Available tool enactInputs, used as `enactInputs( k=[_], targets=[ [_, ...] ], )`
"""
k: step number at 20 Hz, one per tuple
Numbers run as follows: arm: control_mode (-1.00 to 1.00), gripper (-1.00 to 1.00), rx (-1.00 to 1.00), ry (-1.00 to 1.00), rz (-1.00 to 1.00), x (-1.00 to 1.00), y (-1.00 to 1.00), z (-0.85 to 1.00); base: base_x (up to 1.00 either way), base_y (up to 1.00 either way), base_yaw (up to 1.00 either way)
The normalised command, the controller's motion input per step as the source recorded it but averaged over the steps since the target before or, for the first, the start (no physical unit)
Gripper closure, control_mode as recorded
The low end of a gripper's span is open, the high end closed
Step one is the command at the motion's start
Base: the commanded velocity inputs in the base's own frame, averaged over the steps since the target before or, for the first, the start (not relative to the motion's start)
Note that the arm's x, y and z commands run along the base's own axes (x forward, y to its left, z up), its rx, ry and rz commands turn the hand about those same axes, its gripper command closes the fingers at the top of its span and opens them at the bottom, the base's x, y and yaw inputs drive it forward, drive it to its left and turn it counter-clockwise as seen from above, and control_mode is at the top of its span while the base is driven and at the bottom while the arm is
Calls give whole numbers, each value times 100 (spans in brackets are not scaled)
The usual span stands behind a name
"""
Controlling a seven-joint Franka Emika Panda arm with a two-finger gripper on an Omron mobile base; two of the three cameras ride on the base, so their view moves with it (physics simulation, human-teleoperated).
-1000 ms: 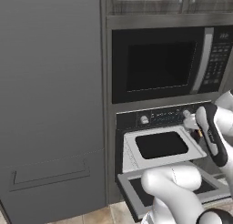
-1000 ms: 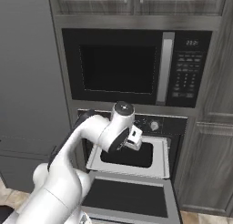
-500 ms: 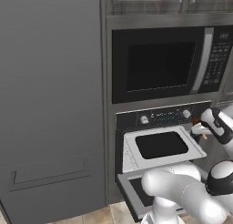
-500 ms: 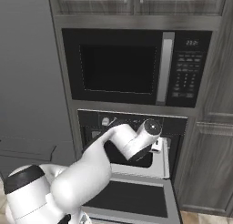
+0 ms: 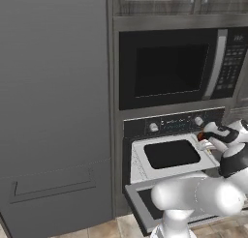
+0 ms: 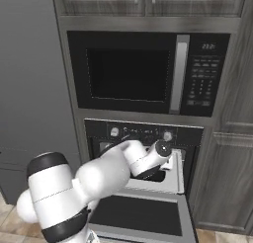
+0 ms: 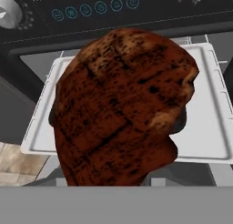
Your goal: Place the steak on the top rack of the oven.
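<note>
Steak (image 7: 120, 104) gripped, above top rack (image 7: 205, 127) edge

Hand view: steak (image 7: 120, 109) fills the centre, hiding most of the dark middle of the top rack (image 7: 207, 123), both fingertips showing either side of the steak; right base view: arm covers the rack's left half at centre frame; left base view: hand (image 5: 206, 135) near right edge, jaws too small to read.

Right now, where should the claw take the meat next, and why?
Probably a short move left, over the top rack, then down to let go. In the left base view the claw holds the steak by the rack's right edge, and the rack is pulled out above the open door.
</note>
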Motion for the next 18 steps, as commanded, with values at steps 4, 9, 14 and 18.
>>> enactInputs(
  k=[4, 9, 14, 18],
  targets=[
    [-100, 100, 0, 0, 2, 17, 17, -42, 0, 0, 0],
    [-100, 100, 0, 0, 0, 32, 16, -28, 0, 0, 0],
    [-100, 100, 0, 0, 0, 33, 16, -43, 0, 0, 0],
    [-100, 100, 0, 0, 0, 22, 3, -39, 0, 0, 0]
  ],
)
